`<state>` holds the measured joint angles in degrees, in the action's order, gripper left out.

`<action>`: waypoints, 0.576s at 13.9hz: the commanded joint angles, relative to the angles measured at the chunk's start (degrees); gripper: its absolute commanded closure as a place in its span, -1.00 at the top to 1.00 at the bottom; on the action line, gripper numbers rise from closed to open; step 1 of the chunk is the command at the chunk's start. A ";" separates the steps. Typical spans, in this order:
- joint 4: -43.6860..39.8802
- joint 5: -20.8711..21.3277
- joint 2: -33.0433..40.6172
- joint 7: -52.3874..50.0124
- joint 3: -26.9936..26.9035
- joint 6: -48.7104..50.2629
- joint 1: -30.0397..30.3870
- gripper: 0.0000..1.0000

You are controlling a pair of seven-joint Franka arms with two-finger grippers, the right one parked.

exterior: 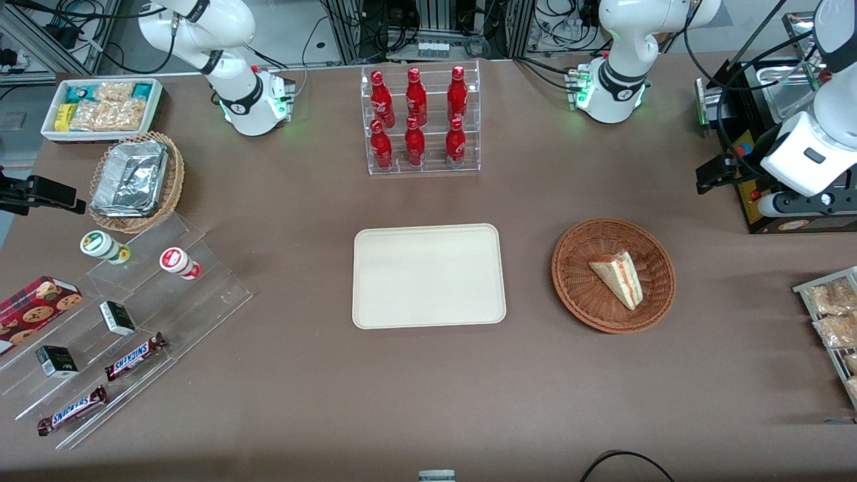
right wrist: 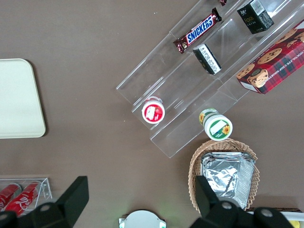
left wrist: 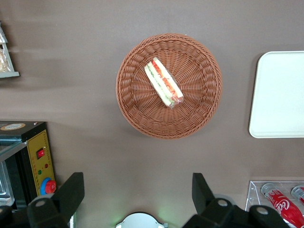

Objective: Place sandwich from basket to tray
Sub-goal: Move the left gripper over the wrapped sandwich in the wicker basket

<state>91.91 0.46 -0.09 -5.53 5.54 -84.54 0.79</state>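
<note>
The sandwich, a pale wedge with red, orange and green filling, lies in the round reddish-brown wicker basket. Beside the basket, toward the parked arm's end, rests the cream tray, with nothing on it. My left gripper hangs high above the table, farther from the front camera than the basket and toward the working arm's end. Its fingers stand wide apart and open, with only bare table between them.
A black machine with coloured buttons stands close by the gripper. A clear rack of red bottles is farther from the front camera than the tray. Snack packets on a wire rack lie at the working arm's end.
</note>
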 commanded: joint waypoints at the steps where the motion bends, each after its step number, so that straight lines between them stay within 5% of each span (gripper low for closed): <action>1: -1.64 -0.19 -0.61 0.88 -0.35 1.31 -0.88 1.00; 8: 3.78 -0.28 -3.60 0.17 0.00 -3.94 -0.97 1.00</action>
<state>93.08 0.45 -3.60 -5.38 5.72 -85.85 0.06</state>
